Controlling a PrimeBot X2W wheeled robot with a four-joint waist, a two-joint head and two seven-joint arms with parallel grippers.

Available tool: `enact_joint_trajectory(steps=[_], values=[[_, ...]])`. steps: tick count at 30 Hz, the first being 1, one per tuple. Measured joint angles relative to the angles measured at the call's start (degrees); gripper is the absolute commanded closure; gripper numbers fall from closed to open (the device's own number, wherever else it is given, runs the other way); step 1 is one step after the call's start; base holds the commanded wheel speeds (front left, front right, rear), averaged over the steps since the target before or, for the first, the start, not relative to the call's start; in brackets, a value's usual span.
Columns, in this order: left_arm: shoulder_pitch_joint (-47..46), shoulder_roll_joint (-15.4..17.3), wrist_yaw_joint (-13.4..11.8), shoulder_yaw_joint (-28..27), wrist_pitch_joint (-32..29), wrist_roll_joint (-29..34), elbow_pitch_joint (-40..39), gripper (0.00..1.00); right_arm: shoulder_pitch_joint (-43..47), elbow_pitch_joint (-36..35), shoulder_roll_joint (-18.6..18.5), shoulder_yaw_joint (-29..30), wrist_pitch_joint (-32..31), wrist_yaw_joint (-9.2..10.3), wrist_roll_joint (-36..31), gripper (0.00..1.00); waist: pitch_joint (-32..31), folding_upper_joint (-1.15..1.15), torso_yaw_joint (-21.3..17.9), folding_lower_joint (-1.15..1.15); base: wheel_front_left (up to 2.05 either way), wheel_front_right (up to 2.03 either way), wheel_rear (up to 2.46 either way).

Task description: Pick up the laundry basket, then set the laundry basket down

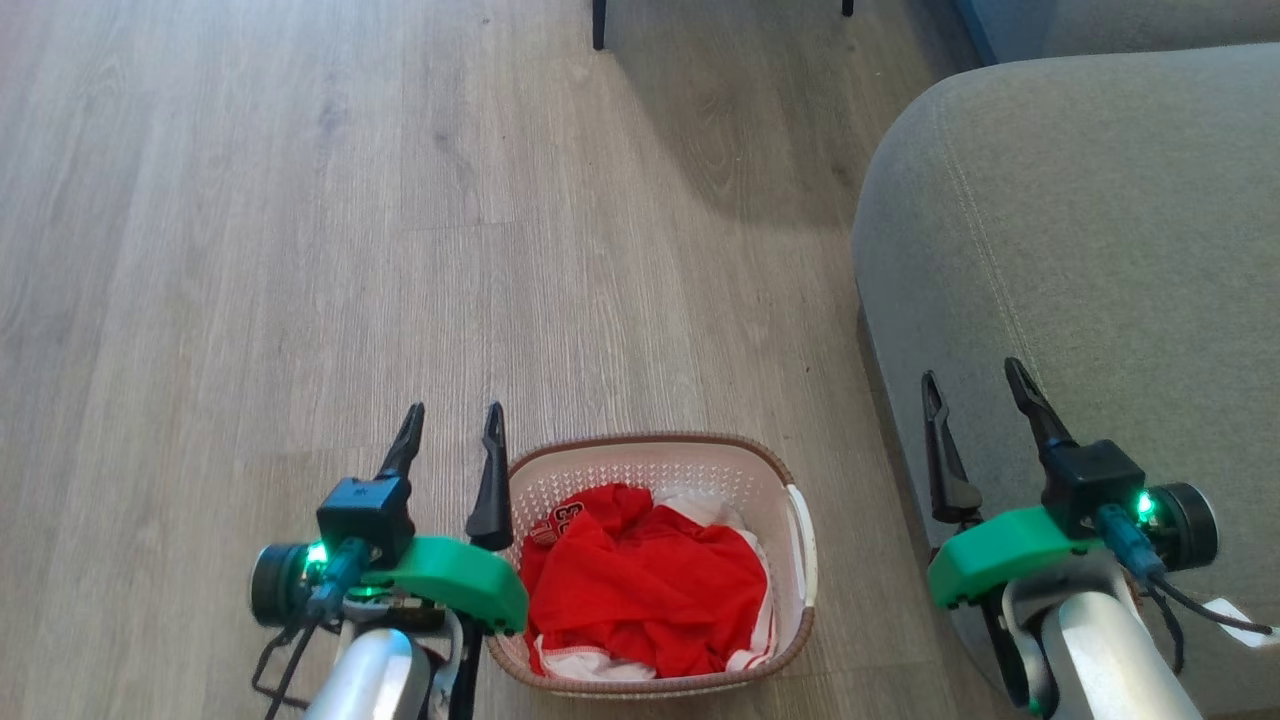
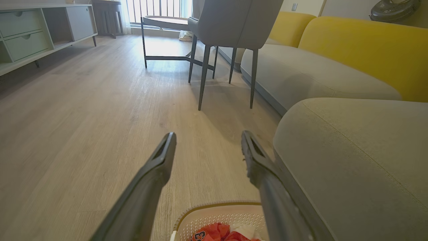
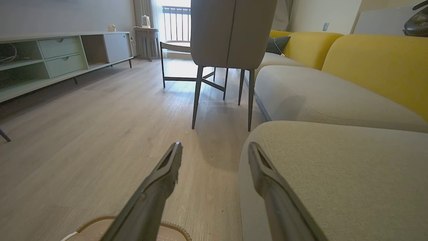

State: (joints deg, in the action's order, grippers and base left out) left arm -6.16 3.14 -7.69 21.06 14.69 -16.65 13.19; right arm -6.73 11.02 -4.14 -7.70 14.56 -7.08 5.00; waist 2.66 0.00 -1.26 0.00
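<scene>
laundry basket (image 1: 648,441) sits on the floor (image 1: 300,250), between the two claws and lower than both. It's packed with a red garment (image 1: 650,585) and some white cloth underneath.

Handling, my read:
- thin perforated plastic, so light, but the walls will flex if squeezed
- soft, light load that won't shift much
- woven-look rim should give better bite than the smooth wall
- a one-sided grab would likely tip it and twist the rim

Grab points: the side handles. The white handle (image 1: 806,545) on the side facing the right claw is clear. The opposite one is hidden behind the left claw's mount, so can't confirm access. One claw per side, fingers over handle or rim.

left claw (image 1: 455,410): jaws spread wide, nothing between them. In head view the basket is just beside its inner finger, whose edge overlaps the rim. In left wrist view the rim shows low between the fingers, so the basket is below the claw, tips reaching past its far rim.

right claw (image 1: 972,372): also wide open and empty. The basket is well apart on its inner side. This claw hangs over the edge of the grey sofa (image 1: 1080,250), which also extends to its outer side.

Both forearms come up from the robot's side with fingers pointing forward, about level, toward the chair (image 3: 230,40). Both need to drop and close inward, the right one much further.
</scene>
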Motion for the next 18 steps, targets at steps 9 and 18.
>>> enact_joint_trajectory(steps=[9,18], values=[[-0.2,0.0,-2.2,0.2,0.0,3.2,-0.1,0.0,-0.1,0.0,0.0,0.0,0.0,0.0,0.0,0.0,0.7,0.0,0.1,0.0,0.0,0.0,0.0],[-1.1,0.0,-2.9,0.4,0.0,3.8,-0.5,0.0,-0.4,0.1,-0.1,0.0,0.0,0.0,0.0,0.0,2.5,0.0,0.3,0.0,0.0,0.0,0.0]])
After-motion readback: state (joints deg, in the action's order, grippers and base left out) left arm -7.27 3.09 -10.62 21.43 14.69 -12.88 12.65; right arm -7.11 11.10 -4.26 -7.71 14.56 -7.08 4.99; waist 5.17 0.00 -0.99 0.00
